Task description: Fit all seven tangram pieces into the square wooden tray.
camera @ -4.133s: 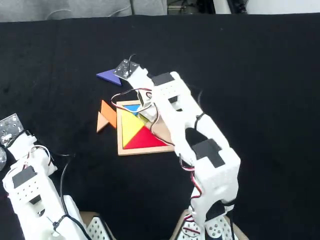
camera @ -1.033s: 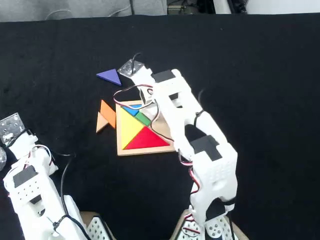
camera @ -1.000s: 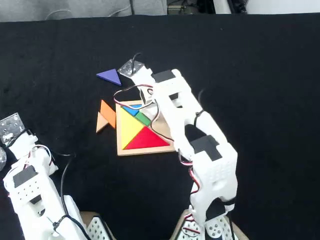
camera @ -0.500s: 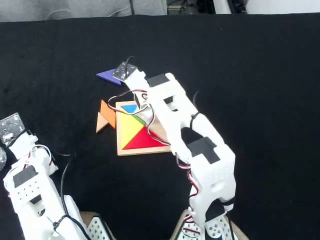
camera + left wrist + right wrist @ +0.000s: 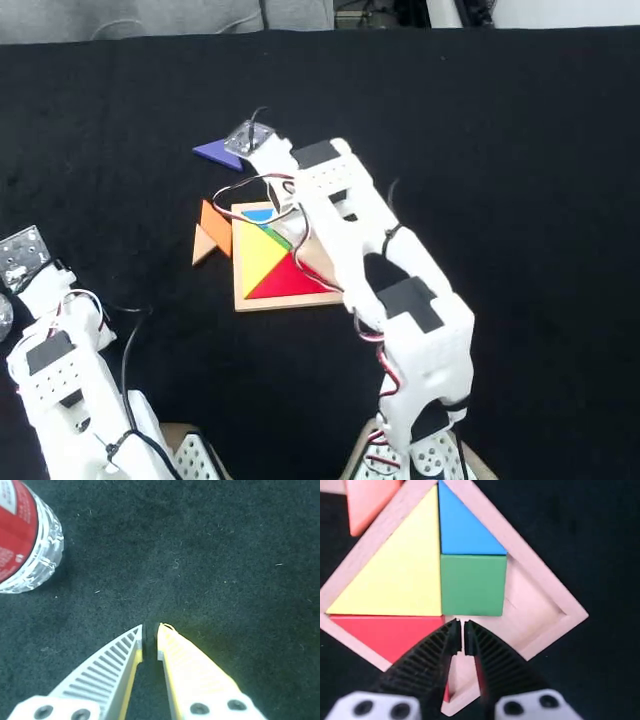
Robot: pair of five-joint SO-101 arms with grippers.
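Asking: What has changed over the table in the last second?

Answering: The right arm has swung a little across the square wooden tray [image 5: 530, 605], away from the side where the purple triangle [image 5: 214, 152] lies. That has uncovered more of the blue triangle [image 5: 462, 527] in the high view. No piece has moved. The count stands as it did four seconds ago, with four in the tray and three out on the black cloth [image 5: 520, 150].

Asking: And the grippers?

Answering: The right gripper [image 5: 460, 626] hangs over the tray, its fingers pressed nearly together with nothing between them. The tips sit above the bare tray floor just beside the green square [image 5: 472, 584]; whether they touch the wood is hard to tell. The left gripper [image 5: 150, 629], slightly open and empty, sits well apart above the cloth, near a plastic bottle [image 5: 22, 535].

Asking: Where does that leave the puzzle?

Answering: The yellow triangle [image 5: 400, 580] and the blue, green and red pieces are seated together, and the corner beside the green square is bare. The purple triangle lies near the tray's far edge. An orange piece [image 5: 214, 222] sits just beside the rim on the left arm's side, with a pale triangle [image 5: 204, 244] against it. The shift reads as a drift away from the purple triangle, though that is probably the next pick. The fingers would need to part first.
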